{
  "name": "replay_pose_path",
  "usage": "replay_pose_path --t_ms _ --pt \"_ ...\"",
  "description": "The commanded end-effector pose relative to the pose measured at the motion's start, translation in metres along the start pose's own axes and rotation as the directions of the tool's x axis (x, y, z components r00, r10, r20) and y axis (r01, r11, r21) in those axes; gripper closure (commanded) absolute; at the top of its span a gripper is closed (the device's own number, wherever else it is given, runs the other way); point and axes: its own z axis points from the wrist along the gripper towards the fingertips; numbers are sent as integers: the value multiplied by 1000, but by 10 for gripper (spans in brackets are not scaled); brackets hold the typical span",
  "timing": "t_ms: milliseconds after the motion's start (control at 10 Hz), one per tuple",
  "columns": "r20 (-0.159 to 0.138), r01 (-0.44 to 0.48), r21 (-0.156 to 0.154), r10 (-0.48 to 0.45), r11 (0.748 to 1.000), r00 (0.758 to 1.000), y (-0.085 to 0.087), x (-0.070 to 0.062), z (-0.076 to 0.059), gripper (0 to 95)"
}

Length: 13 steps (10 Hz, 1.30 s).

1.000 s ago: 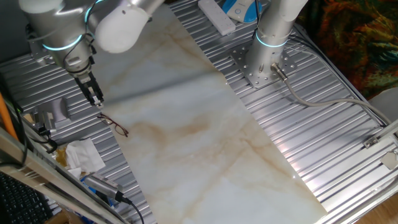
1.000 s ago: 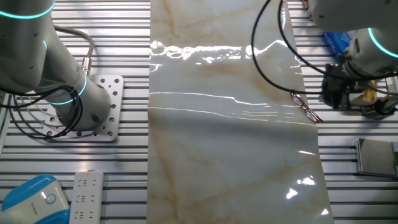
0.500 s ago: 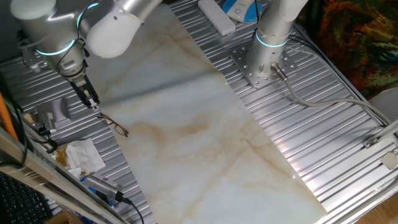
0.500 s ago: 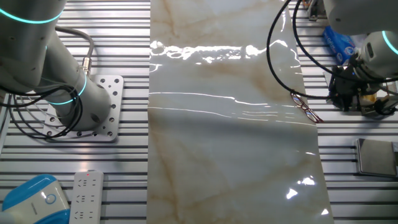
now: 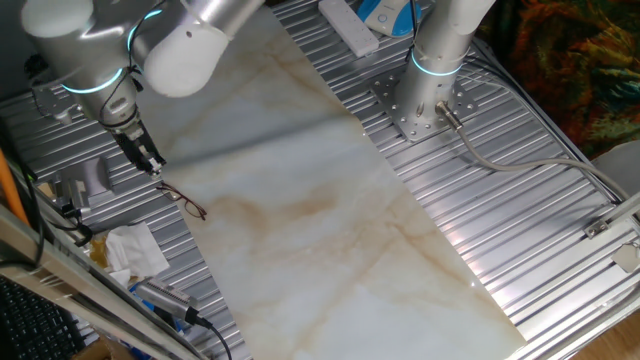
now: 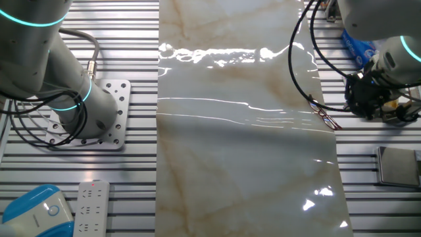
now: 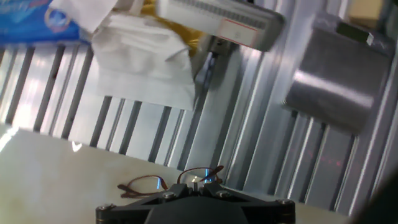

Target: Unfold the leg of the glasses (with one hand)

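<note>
No readable writing; glasses (image 5: 183, 201) lie near the hand (image 5: 150, 162).

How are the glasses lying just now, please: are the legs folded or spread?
Cannot tell: the glasses lie flat at the marble sheet's edge, too small to show the legs.

The glasses (image 5: 183, 201) are too small in both fixed views to tell how their legs lie. In the hand view the end effector (image 7: 194, 205) hides their lower part, and its fingertips show above the bottom edge.
</note>
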Motion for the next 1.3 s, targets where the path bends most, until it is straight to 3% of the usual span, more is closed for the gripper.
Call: replay_pose_path --t_ms 100,600,1300 --pt "-9 158 19 -158 987 987 -2 0 13 950" --pt "-25 307 35 -307 951 951 -3 1 32 950" --pt "-25 360 41 -359 932 933 -3 2 46 950"
